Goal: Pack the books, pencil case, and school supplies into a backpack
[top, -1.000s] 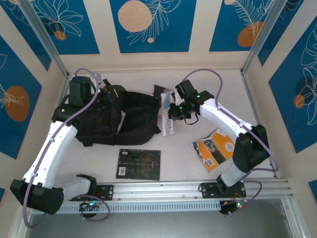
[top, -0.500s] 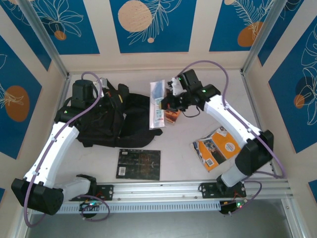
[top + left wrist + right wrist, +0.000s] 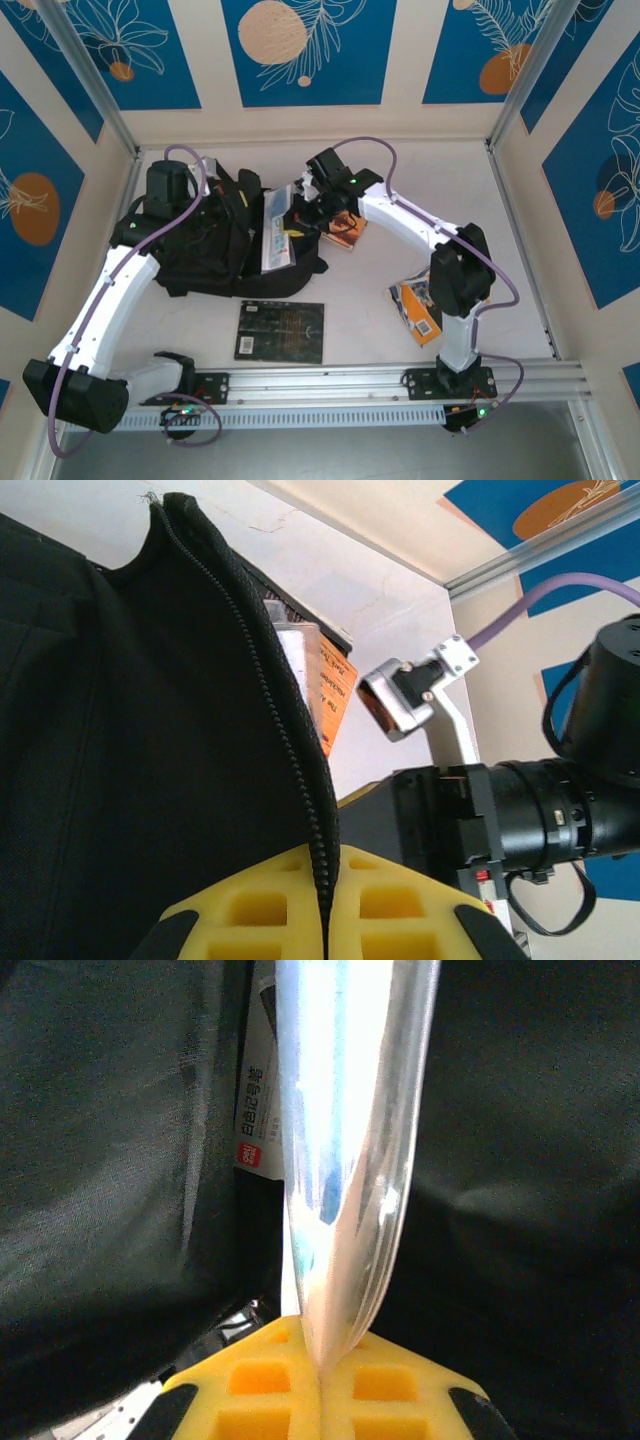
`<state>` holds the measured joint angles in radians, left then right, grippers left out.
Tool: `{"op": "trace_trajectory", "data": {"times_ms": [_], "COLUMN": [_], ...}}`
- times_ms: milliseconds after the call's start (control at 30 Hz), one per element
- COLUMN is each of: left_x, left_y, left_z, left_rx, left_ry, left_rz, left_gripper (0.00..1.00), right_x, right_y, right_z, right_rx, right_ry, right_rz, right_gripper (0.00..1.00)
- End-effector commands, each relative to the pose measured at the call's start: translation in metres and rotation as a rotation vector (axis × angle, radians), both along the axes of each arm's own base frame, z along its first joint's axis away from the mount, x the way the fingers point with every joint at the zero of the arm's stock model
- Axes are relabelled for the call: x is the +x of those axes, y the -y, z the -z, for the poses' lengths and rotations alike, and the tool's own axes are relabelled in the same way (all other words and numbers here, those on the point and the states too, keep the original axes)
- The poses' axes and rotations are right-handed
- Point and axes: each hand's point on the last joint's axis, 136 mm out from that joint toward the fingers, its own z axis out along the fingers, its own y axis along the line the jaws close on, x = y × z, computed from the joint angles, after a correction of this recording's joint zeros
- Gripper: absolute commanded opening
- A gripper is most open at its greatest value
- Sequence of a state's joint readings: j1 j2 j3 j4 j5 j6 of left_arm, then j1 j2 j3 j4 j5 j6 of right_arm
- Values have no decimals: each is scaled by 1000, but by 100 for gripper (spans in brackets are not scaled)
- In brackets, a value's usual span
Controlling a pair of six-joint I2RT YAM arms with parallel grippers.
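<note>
Left end effector (image 3: 322, 880) clamps backpack (image 3: 215, 250) rim (at the zip); right end effector (image 3: 322, 1370) grips clear packet (image 3: 340, 1160) over it.

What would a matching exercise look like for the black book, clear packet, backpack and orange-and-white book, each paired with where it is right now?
Things:
1 black book
2 clear packet
3 backpack
4 orange-and-white book

Places:
A pinched in the right gripper
B lying flat just ahead of the rail
C zip edge pinched in the left gripper
D lying partly hidden by the right arm

Pairs: 1-B, 2-A, 3-C, 4-D
</note>
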<state>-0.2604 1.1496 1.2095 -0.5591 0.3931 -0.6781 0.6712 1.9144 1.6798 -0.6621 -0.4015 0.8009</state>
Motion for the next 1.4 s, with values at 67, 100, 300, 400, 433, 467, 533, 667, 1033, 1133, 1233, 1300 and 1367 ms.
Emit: {"op": "trace_trajectory", "data": {"times_ms": [67, 100, 300, 400, 433, 467, 533, 667, 1033, 1133, 1233, 1300, 1367], "left_x": [6, 7, 11, 11, 11, 11, 10, 11, 14, 14, 13, 12, 10], "left_y": [11, 12, 16, 16, 16, 16, 17, 20, 0, -19, -40, -51, -62], "left_z": [-42, -42, -41, -35, -34, -33, -32, -33, -24, -20, -18, -18, -17], "left_rx": [-54, -53, -44, -30, -29, -27, -32, -46, 28, 75, 114, 137, 166], "left_ry": [103, 104, 95, 86, 83, 82, 76, 71, 53, 51, 57, 60, 63], "left_rz": [42, 43, 64, 69, 69, 72, 77, 86, -21, -125, -238, -294, -343], "left_gripper": [0, 0, 0, 0, 0, 0, 0, 0, 0, 0, 0, 0, 0], "right_x": [-23, -24, -22, -8, -2, 4, 17, 38, 52, 58, 65, 70, 76], "right_y": [-17, -18, -33, -44, -48, -52, -59, -71, -35, -3, 34, 59, 87], "right_z": [10, 10, 16, 20, 22, 23, 27, 43, 32, 20, 14, 12, 12], "right_rx": [49, 55, 71, 66, 66, 69, 65, 38, -238, -308, -420, -498, -564], "right_ry": [-121, -126, -154, -160, -163, -166, -173, -158, 197, 300, 373, 407, 421], "right_rz": [-101, -112, -183, -167, -158, -146, -117, -80, -58, 11, 82, 133, 196], "right_gripper": [4, 5, 15, 16, 16, 17, 18, 18, 76, 84, 89, 89, 89]}}
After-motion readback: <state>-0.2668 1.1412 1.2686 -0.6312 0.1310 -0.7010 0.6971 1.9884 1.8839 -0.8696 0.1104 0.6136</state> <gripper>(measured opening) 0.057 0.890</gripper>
